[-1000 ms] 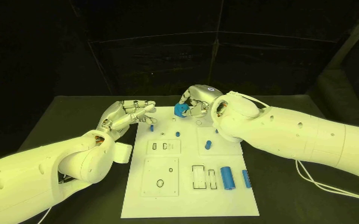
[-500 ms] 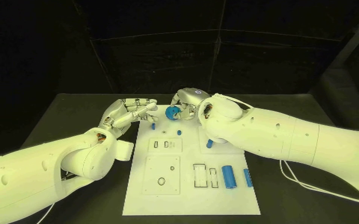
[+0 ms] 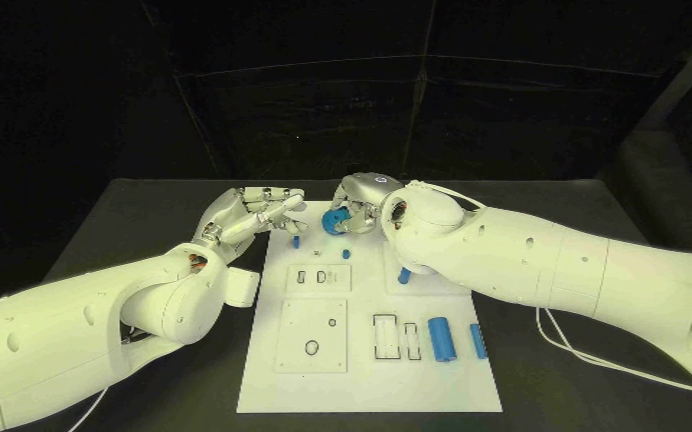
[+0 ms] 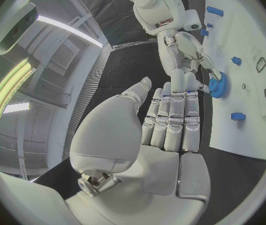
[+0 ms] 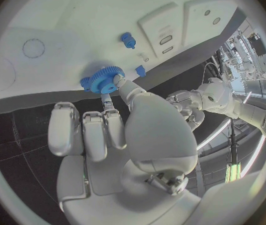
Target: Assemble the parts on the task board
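Gear [image 3: 336, 219], blue and toothed, sits pinched in my right hand [image 3: 364, 200] over the far end of the task board [image 3: 368, 352]. I judge it light and stiff; I would grip its teeth. My left hand [image 3: 248, 214] beside the board grasps nothing, fingers extended.

The right hand [image 3: 364, 201] reaches in over the far end of the board, its fingertips [image 5: 110, 98] pinching a blue gear [image 5: 101, 79], while the left hand [image 3: 253, 214] hovers just beside it with fingers extended together, holding nothing.
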You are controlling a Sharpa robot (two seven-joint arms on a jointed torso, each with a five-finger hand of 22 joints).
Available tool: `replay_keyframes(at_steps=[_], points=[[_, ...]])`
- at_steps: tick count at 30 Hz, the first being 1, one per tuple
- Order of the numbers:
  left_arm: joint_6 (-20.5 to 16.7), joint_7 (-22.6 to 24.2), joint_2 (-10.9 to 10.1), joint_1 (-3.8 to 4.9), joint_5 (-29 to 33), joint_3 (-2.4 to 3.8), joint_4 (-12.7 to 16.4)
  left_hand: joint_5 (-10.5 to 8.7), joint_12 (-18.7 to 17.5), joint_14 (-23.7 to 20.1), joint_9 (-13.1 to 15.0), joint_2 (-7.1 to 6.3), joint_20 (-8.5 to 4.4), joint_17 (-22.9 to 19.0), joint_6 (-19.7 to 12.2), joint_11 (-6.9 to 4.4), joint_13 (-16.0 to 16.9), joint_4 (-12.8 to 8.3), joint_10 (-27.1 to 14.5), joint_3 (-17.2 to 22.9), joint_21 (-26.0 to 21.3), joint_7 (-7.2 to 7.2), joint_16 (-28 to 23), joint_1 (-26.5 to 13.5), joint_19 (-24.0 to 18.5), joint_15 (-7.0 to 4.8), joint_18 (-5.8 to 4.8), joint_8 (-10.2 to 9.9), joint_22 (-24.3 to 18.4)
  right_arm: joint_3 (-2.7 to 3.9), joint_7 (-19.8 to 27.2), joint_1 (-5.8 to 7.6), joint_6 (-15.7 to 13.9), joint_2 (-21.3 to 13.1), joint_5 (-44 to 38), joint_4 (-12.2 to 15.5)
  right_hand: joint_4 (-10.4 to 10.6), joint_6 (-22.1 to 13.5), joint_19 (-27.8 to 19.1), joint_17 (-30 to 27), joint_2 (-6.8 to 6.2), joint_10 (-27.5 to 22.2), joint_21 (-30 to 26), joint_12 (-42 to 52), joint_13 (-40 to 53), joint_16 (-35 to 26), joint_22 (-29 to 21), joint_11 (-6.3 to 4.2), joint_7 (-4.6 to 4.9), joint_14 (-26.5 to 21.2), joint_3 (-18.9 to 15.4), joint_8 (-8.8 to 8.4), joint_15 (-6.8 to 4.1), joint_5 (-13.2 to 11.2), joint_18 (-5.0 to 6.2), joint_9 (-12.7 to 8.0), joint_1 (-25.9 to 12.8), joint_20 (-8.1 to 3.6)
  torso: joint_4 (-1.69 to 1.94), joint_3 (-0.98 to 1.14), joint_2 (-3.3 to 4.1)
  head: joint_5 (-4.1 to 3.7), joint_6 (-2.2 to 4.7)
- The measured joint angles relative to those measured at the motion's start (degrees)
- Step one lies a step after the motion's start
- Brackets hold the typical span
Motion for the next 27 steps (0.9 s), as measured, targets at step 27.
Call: replay_keyframes(at_steps=[27], points=[[0.01, -0.01, 0.02, 0.02, 0.0, 0.0, -0.15, 0.0, 0.0, 0.0, 0.0, 0.0, 0.0, -0.01, 0.0, 0.0, 0.0, 0.0, 0.0, 0.0, 0.0, 0.0, 0.0, 0.0, 0.0, 0.0, 0.0, 0.0, -0.01, -0.1, -0.82, -0.08, 1.99, -0.14, -0.79, -0.17, 4.96, -1.76, -0.81, -0.01, -4.33, -1.97, 0.0, -2.79, 0.0, -0.22, -1.25, 1.96, 0.75, 0.1, -8.2, -4.38, 1.55, 2.33, 0.01, 2.3, -6.89, 1.67, -0.03, -0.01, 0.0, -0.03, -0.25]])
